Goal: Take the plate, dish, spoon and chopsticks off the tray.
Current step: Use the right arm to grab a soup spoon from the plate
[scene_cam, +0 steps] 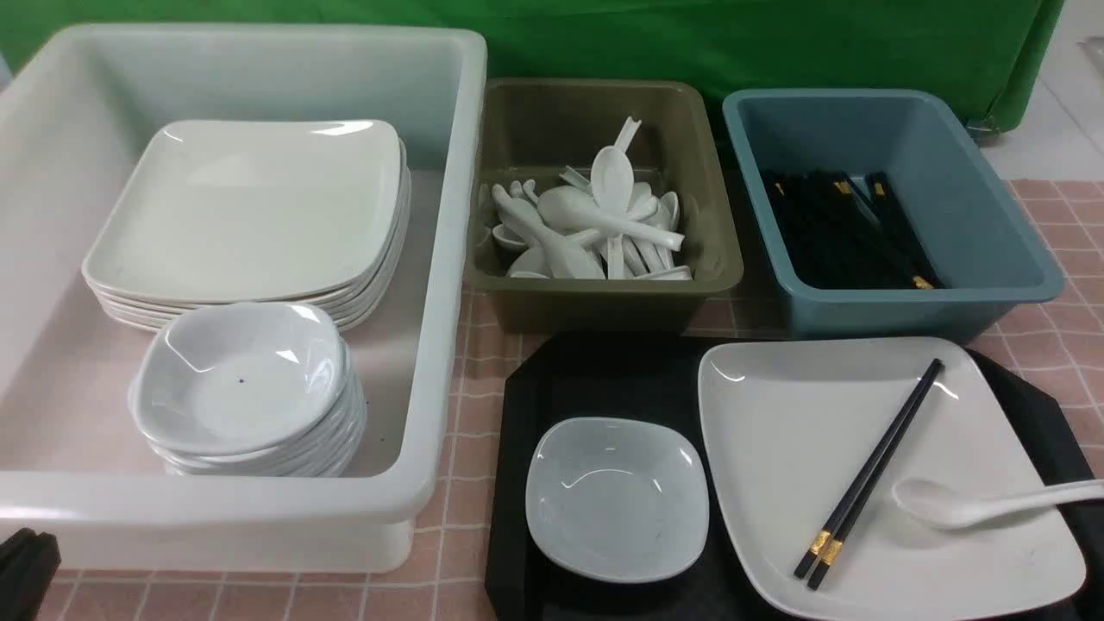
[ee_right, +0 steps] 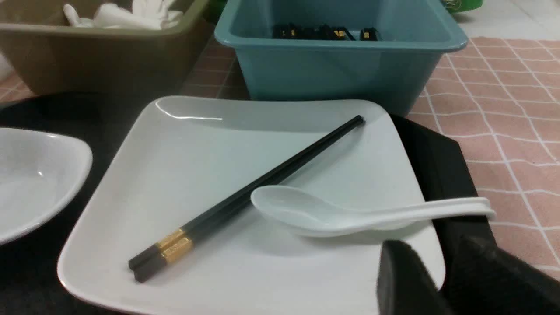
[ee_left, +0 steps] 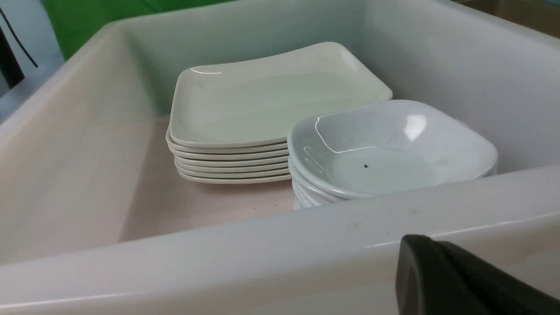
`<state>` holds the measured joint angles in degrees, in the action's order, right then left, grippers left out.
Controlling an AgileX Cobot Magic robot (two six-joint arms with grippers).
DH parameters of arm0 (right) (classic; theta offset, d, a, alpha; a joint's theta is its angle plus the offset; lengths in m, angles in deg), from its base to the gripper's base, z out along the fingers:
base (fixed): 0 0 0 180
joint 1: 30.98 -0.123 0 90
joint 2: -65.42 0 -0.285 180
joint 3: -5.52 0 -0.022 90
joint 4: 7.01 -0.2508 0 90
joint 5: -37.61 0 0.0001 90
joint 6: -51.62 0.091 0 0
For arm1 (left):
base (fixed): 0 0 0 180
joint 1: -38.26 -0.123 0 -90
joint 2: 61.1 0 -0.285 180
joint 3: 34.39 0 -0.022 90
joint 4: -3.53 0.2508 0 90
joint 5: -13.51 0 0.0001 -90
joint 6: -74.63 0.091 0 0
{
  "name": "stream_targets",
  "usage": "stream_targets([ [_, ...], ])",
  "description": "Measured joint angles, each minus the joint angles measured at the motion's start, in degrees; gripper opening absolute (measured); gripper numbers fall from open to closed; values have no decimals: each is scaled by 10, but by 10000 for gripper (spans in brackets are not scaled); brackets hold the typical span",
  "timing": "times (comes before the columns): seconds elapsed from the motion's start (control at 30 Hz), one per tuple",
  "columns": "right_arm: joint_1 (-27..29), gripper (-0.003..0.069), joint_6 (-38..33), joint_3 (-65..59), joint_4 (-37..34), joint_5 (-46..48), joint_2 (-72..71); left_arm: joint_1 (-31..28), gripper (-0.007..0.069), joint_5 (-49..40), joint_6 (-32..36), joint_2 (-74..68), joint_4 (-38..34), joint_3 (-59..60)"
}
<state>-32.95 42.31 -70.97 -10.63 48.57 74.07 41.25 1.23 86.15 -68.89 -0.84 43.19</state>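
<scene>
The black tray (scene_cam: pixel 604 379) lies at the front right. On it are the small grey-white dish (scene_cam: pixel 617 496) on the left and the large white plate (scene_cam: pixel 802 431) on the right. The black chopsticks (scene_cam: pixel 871 474) lie diagonally on the plate. The white spoon (scene_cam: pixel 949 504) lies beside them, its handle over the plate's right edge. My right gripper (ee_right: pixel 442 273) is slightly open and empty. It hovers by the plate's (ee_right: pixel 210 175) near right corner, close to the spoon's (ee_right: pixel 332 214) handle. My left gripper (ee_left: pixel 420 253) is shut and empty, outside the white tub's front wall, and shows at the front view's bottom left (scene_cam: pixel 24 565).
A big white tub (scene_cam: pixel 448 259) at the left holds a stack of plates (scene_cam: pixel 250 207) and a stack of dishes (scene_cam: pixel 241 371). An olive tub (scene_cam: pixel 595 302) behind the tray holds many spoons. A blue tub (scene_cam: pixel 897 315) holds chopsticks. The tablecloth is pink checked.
</scene>
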Motion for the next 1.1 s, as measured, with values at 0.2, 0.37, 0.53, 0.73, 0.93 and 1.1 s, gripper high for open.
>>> stream_targets([
  [0.2,0,243,0,0,0,0,0,0,5,0,0,0,0,0],
  [0.37,0,243,0,0,0,0,0,0,5,0,0,0,0,0],
  [0.53,0,243,0,0,0,0,0,0,5,3,0,0,15,0],
  [0.73,0,243,0,0,0,0,0,0,5,134,-43,0,-114,0],
  [0.93,0,243,-70,-1,63,-9,0,0,5,318,-144,0,-162,0],
  [1.1,0,243,-86,-1,74,-9,0,0,5,414,-280,0,-108,0],
])
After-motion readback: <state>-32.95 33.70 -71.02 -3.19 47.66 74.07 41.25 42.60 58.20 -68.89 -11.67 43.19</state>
